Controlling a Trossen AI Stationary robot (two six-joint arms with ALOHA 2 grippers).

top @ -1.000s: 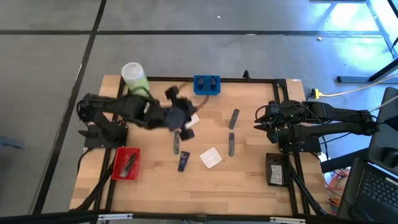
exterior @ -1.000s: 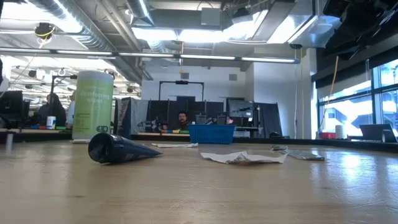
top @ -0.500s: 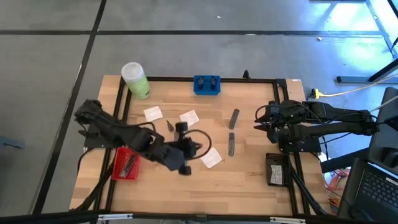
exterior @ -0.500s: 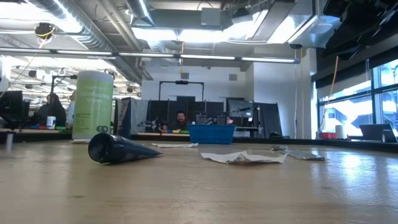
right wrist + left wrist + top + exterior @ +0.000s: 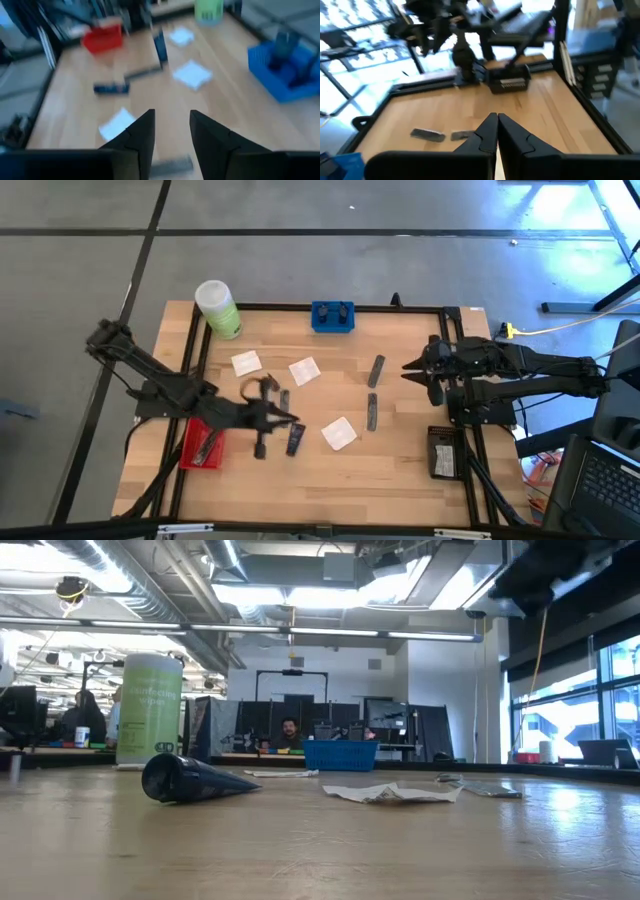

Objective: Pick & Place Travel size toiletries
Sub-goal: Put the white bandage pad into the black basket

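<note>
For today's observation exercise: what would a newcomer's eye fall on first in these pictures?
Probably the left hand, fingers shut and empty, stretched high over the table's middle beside a dark navy tube. Next, the light-green bottle at the far left corner, and the blue tray along the far edge.

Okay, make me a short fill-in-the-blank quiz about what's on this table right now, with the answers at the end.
1. The big green bottle has a ____ cap.
2. The tray at the table's far edge is ____ in colour.
3. The left gripper has its jaws ____.
4. Between the red tray and the white sachet lies a dark navy ____.

Answers: white; blue; shut; tube
</note>
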